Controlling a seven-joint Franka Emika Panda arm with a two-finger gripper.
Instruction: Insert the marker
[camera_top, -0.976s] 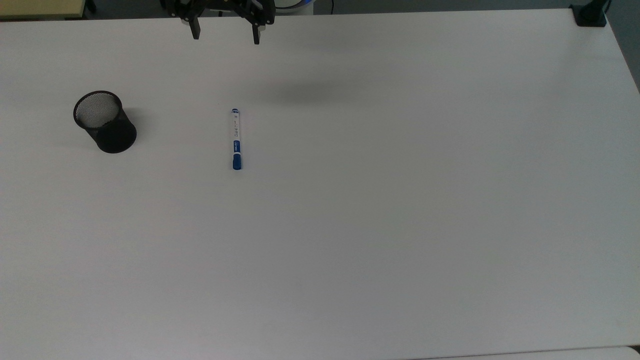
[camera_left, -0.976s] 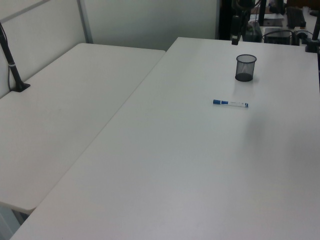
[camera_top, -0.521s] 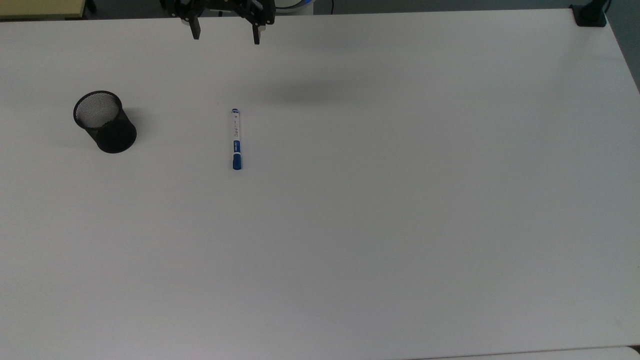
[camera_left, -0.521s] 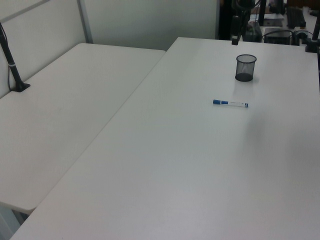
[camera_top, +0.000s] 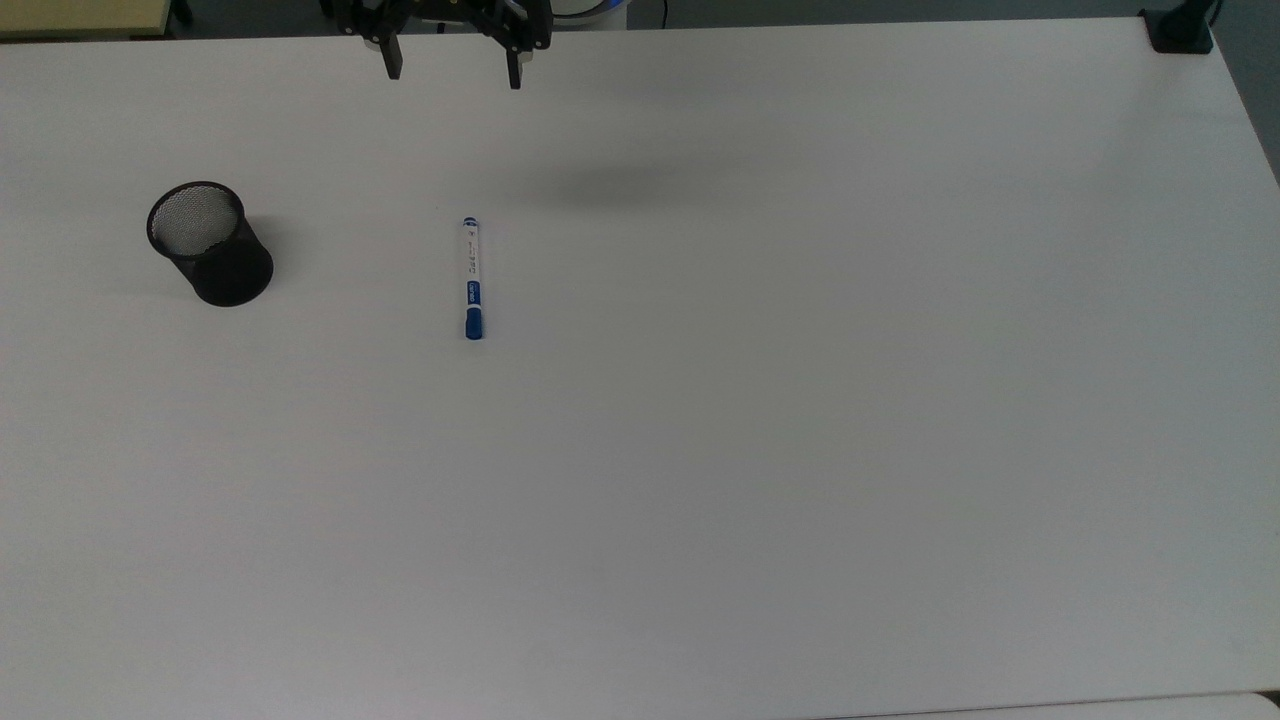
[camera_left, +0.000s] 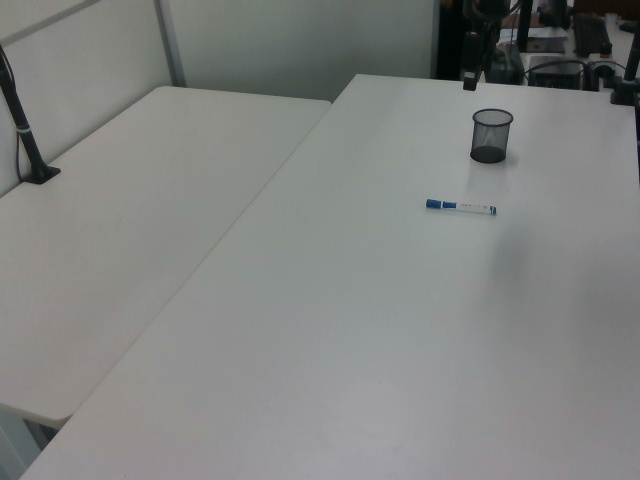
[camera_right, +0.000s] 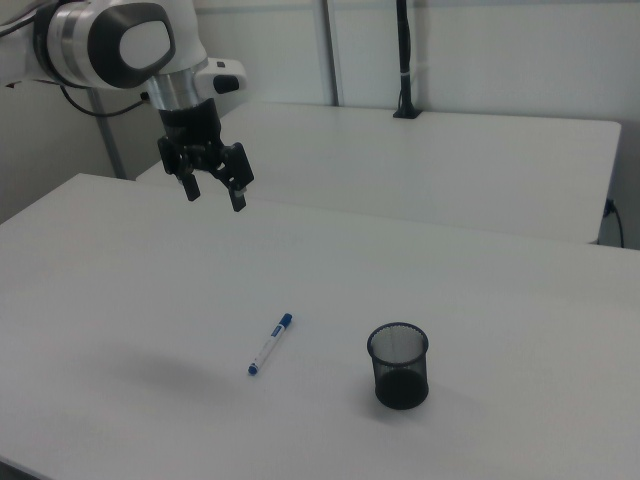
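Note:
The marker (camera_top: 472, 278), white with a blue cap, lies flat on the white table (camera_top: 760, 400), lengthwise up and down in the top view, cap toward the bottom. It also shows as the marker (camera_left: 460, 207) and the marker (camera_right: 270, 343). A black mesh cup (camera_top: 209, 243) stands upright to its left in the top view, seen too as the cup (camera_left: 491, 135) and the cup (camera_right: 399, 365). My gripper (camera_top: 452, 72) hangs high above the table's far edge, open and holding nothing; in the right view the gripper (camera_right: 214, 196) hovers well above the marker.
A second white table (camera_left: 130, 230) adjoins on the left view's left, with a black clamp post (camera_left: 25, 140) on it. Another black clamp (camera_top: 1180, 30) sits at the top view's upper right corner. Wide bare tabletop surrounds the marker and cup.

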